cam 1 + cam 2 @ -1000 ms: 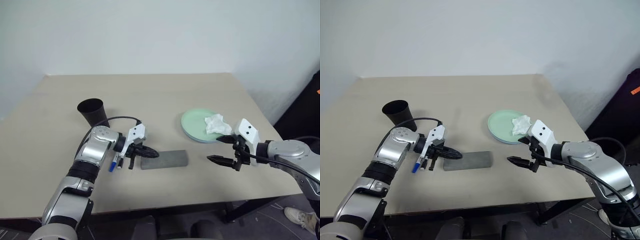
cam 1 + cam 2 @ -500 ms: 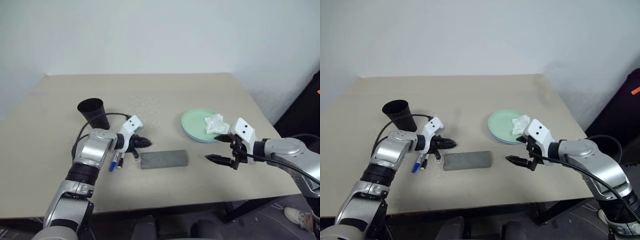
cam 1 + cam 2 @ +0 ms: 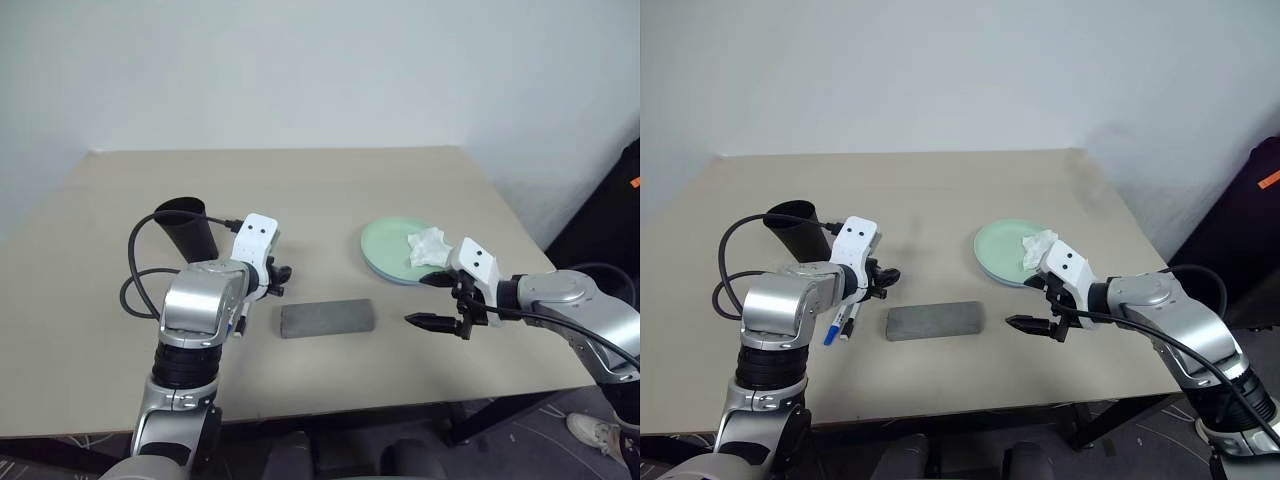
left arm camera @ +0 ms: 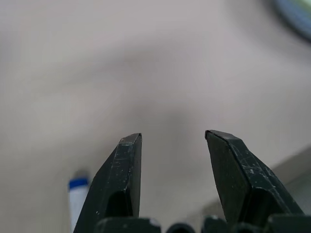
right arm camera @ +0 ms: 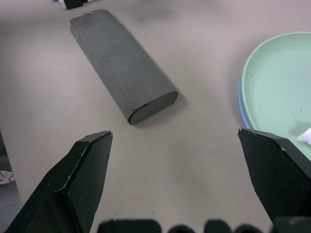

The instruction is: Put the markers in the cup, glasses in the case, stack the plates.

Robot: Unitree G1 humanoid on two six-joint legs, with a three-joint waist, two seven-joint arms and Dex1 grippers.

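While the left gripper (image 4: 172, 141) hovers part open and empty above the surface (image 3: 330, 190), the markers (image 3: 836, 326) lie just under it; the cup (image 3: 187, 225) stands at its 10 o'clock; the closed case (image 3: 327, 318) lies at centre; at its 3 o'clock the right gripper (image 5: 177, 145) hangs wide open, empty; the plates (image 3: 385, 250), green on blue, sit stacked at 1 o'clock, bearing a tissue (image 3: 428, 246).

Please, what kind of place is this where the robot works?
Probably a plain indoor test room or lab, not a home. A bare beige rectangular table stands against blank white walls, and it carries a few staged items: a matte black tapered cup and a closed grey rectangular case.
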